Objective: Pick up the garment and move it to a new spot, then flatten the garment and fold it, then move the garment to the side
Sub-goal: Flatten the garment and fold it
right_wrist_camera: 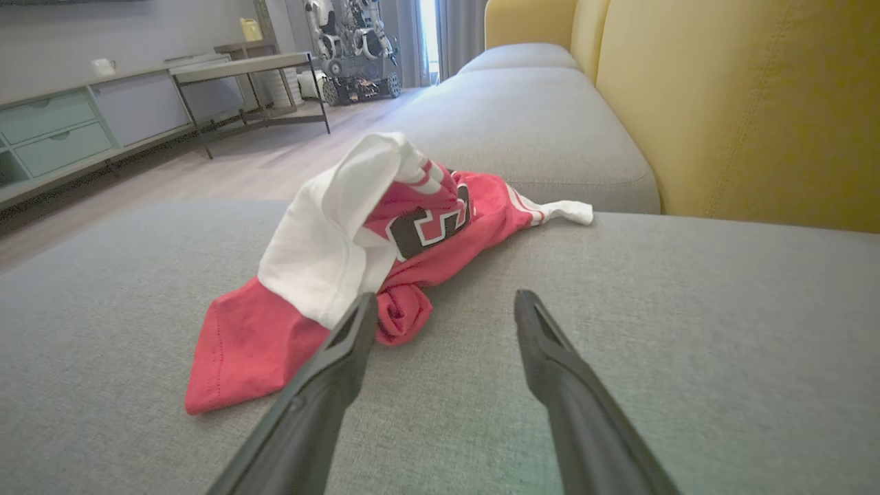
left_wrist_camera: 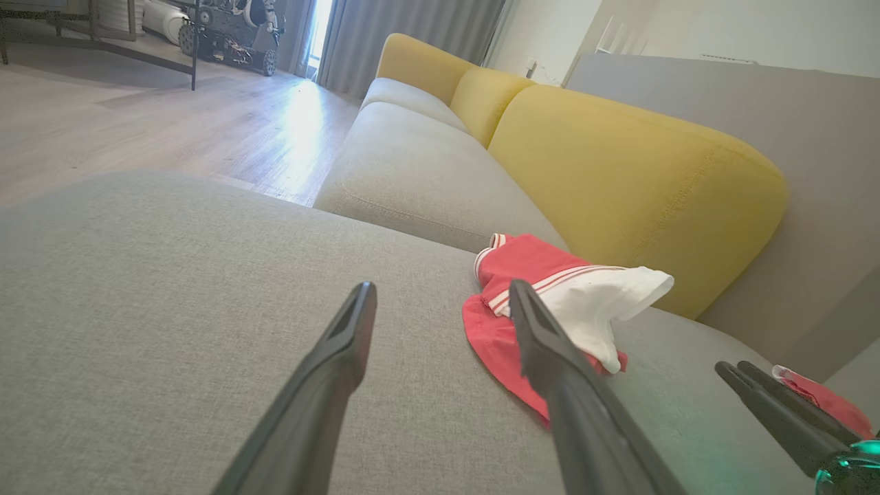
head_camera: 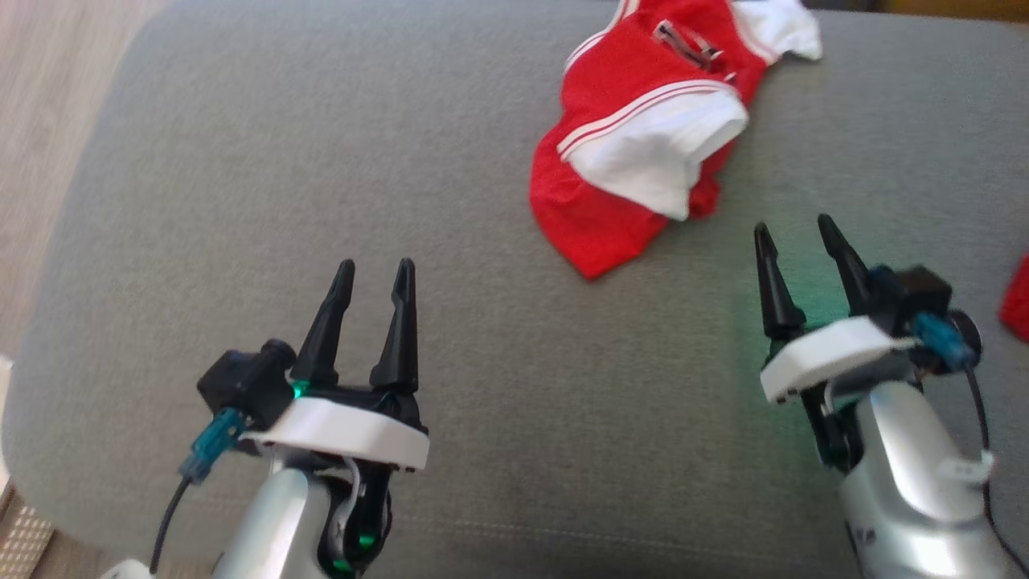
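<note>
Head view: crumpled garment [head_camera: 619,100] on grey cushion [head_camera: 321,161]

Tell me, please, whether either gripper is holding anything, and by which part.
Nothing is held: the left gripper and right gripper are both open and empty, short of the crumpled garment.

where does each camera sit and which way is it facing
head view: on the head, looking down at seat and shirt; left gripper and right gripper, both open
left wrist view: left arm, facing shirt and yellow backrest; own fingers
right wrist view: right arm, facing shirt and floor; own fingers
shared: all see the shirt
</note>
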### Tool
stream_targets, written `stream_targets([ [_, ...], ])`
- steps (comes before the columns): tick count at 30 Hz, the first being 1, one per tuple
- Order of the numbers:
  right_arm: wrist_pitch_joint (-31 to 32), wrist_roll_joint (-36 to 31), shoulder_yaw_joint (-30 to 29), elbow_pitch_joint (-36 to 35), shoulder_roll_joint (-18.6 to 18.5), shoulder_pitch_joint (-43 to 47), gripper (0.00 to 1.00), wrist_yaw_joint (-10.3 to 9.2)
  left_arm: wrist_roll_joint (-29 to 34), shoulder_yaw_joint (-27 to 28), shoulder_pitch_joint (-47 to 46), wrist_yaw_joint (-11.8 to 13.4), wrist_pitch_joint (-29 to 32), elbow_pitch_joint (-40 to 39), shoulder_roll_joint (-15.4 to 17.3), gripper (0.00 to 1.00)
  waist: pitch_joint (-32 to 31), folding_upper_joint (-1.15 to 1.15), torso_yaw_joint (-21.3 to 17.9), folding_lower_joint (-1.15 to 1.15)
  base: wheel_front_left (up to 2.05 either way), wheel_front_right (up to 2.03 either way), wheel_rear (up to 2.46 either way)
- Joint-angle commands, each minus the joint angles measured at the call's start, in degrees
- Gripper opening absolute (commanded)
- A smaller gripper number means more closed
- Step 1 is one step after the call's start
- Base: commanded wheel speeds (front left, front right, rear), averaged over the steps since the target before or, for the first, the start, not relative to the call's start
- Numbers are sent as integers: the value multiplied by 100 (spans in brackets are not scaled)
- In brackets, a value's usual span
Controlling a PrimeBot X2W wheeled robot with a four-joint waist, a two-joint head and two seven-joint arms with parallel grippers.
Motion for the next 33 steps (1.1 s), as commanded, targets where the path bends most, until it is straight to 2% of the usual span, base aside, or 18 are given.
stream_targets([
  [1,46,-12,159,-99,-51,-280,100,-4,-22,153,-291,19,-29,-200,45,100,171,0,169,0,0,0,0],
  [9,291,-281,174,865,-378,-984,100,-4,-89,23,-484,78,-29,-210,45,100,563,0,689,0,0,0,0],
  [17,110,-421,240,1690,-491,-1412,100,-4,-111,18,-517,101,-29,-219,45,100,697,0,913,0,0,0,0],
  [18,105,-390,274,1791,-482,-1451,66,-4,-112,17,-516,105,-29,-223,45,100,705,0,922,0,0,0,0],
  [19,62,-356,281,1864,-484,-1496,3,-4,-111,18,-515,110,-29,-227,45,100,711,0,925,0,0,0,0],
  [20,-3,-331,240,1917,-499,-1546,0,-4,-110,21,-514,115,-29,-231,45,100,714,0,924,0,0,0,0],
  [27,-296,-276,78,2107,-531,-1724,0,-4,-64,87,-509,121,-29,-195,45,100,589,0,718,0,0,0,0],
  [33,-410,-289,-119,1726,-646,-1699,0,-4,-82,126,-444,96,-29,-163,45,100,270,0,399,0,0,0,0],
])
